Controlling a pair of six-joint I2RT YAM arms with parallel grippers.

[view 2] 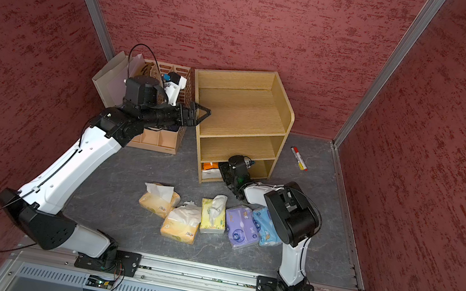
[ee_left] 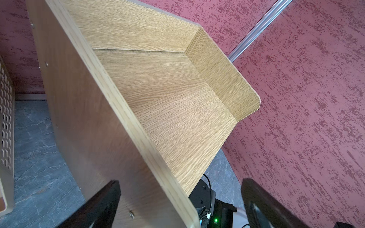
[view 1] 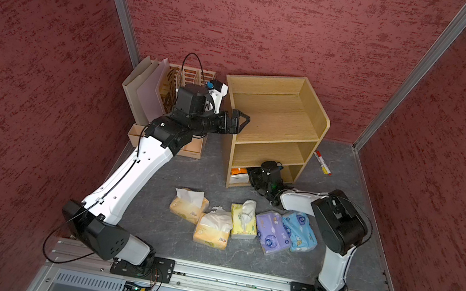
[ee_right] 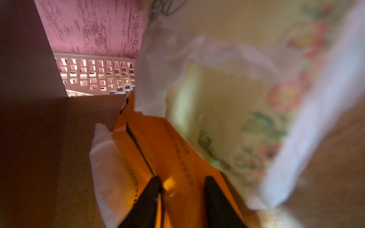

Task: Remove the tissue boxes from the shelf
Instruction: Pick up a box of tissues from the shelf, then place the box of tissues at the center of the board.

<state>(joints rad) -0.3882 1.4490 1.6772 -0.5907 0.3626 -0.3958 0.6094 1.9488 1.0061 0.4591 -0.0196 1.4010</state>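
The oak shelf (view 1: 274, 121) stands at the back of the grey floor; its top and middle tiers are bare. In the bottom tier an orange-and-white tissue pack (ee_right: 173, 150) lies with my right gripper (ee_right: 183, 185) shut on its end. A pale yellow flowered pack (ee_right: 227, 98) lies blurred beside it. Both top views show only the orange pack (view 1: 239, 173) (view 2: 211, 167) past the right wrist. My left gripper (view 1: 241, 120) (ee_left: 180, 182) is open, straddling the shelf's upper side wall without touching it. Several tissue packs lie in front of the shelf: orange-yellow (view 1: 188, 206), pale yellow (view 1: 242, 222), purple (view 1: 271, 231), light blue (view 1: 299, 231).
A peach slotted organizer (view 1: 194, 81) with pale folders (view 1: 145, 85) stands directly left of the shelf, behind my left forearm. A marker pen (view 1: 322, 162) lies on the floor to the right of the shelf. Red walls close in the back and both sides.
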